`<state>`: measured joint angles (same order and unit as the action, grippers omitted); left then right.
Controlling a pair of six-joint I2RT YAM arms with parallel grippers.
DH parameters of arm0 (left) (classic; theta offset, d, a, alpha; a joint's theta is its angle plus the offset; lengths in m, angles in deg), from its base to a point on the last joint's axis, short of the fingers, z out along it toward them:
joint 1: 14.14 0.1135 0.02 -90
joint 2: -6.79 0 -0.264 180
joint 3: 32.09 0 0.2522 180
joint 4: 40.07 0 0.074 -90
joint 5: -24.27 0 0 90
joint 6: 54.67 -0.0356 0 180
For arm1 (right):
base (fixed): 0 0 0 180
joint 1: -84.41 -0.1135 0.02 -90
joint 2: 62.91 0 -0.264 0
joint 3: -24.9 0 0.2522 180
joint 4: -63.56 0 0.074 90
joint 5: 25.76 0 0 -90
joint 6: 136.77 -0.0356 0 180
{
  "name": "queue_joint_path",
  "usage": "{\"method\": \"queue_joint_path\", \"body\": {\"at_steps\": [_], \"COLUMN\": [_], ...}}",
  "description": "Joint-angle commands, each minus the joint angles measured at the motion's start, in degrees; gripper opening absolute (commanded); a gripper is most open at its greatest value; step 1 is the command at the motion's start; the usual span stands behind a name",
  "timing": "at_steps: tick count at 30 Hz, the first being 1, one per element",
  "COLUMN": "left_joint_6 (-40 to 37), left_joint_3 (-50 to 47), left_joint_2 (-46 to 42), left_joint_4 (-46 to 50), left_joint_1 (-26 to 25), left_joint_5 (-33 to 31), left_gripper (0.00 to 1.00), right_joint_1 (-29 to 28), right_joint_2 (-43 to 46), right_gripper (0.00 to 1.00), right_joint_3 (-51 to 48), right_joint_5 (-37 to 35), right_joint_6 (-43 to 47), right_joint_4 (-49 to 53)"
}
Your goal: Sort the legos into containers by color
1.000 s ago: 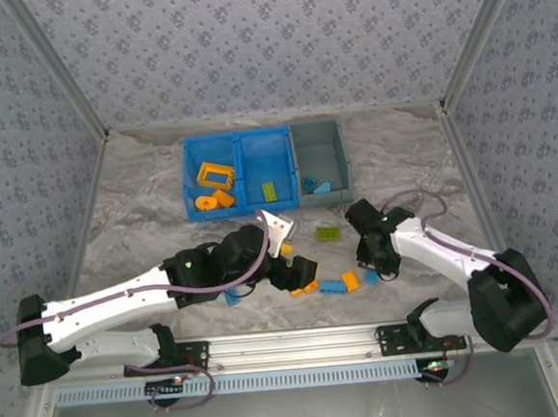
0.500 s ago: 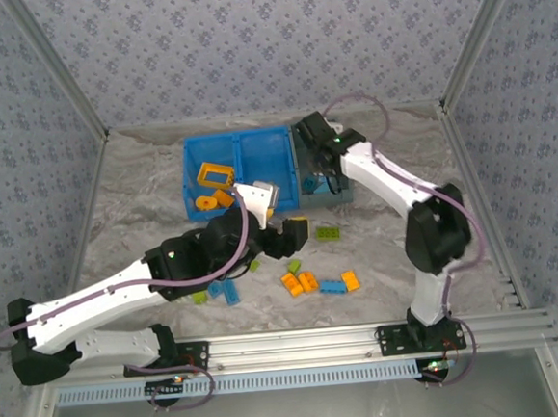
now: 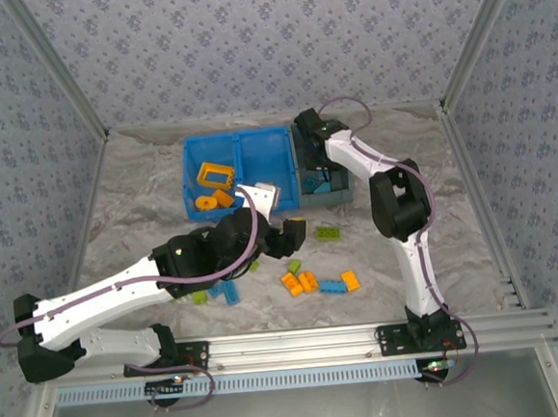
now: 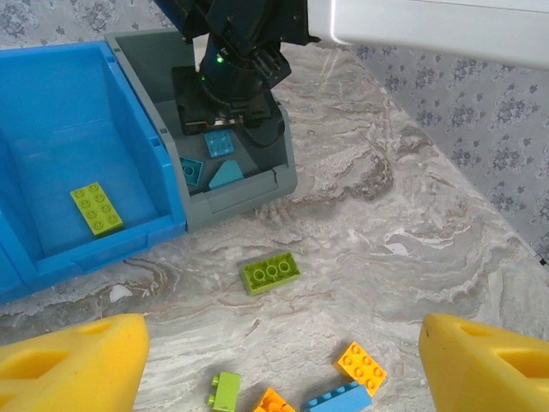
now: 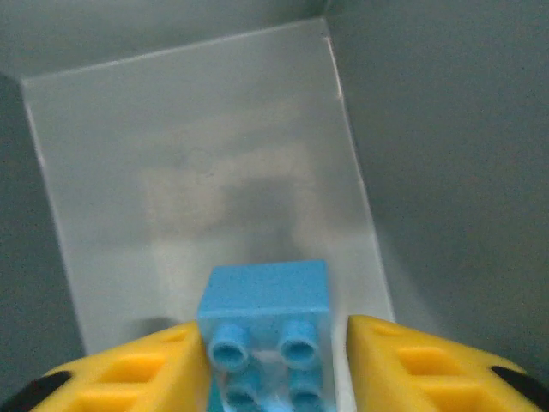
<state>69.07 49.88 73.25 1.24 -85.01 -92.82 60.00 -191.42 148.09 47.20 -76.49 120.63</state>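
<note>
Blue lego (image 5: 266,313) in grey bin (image 5: 429,129) btwn slightly parted jaws of R claw (image 5: 274,339); L claw (image 4: 283,360) wide.

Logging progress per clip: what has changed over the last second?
The right tool swung from the near table into the grey plastic bin, bringing a small blue studded brick now between its fingers. The left tool shifted slightly toward the bins, open and empty. The blue divided bin and loose bricks stayed put.
</note>
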Motion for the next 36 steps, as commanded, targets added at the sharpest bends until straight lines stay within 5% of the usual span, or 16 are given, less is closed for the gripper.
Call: {"method": "queue_joint_path", "body": {"at_steps": [1,10,14,25,30,36], "left_joint_6": [1.29,13.35,18.82,35.94,43.24,58.53], "left_joint_3": [-0.26,-4.04,-7.26,-16.96,-24.99,-30.76], "left_joint_2": [-1.59,-4.97,-9.76,-16.95,-20.04,-21.88], "left_joint_4": [3.05,16.58,22.21,40.75,38.83,33.36], "left_joint_1": [0.12,4.93,9.37,23.18,31.93,38.38], "left_joint_5": [-2.03,-4.28,-3.09,4.93,9.68,12.20], "left_gripper": [0.82,0.81,0.81,0.77,0.77,0.76], "right_joint_1": [0.23,-2.65,-6.60,-29.64,-40.65,-45.40], "right_joint_2": [0.89,13.53,25.28,54.01,56.31,51.38], "right_gripper": [0.54,0.56,0.56,0.59,0.62,0.62], "right_joint_3": [2.80,1.38,-6.72,-41.58,-52.84,-52.07], "right_joint_5": [0.91,-0.74,-2.99,-1.77,1.62,1.39], "right_joint_6": [0.51,0.79,2.09,6.79,6.58,4.15], "right_joint_4": [3.21,4.16,-0.35,-19.58,-28.66,-29.40]}}
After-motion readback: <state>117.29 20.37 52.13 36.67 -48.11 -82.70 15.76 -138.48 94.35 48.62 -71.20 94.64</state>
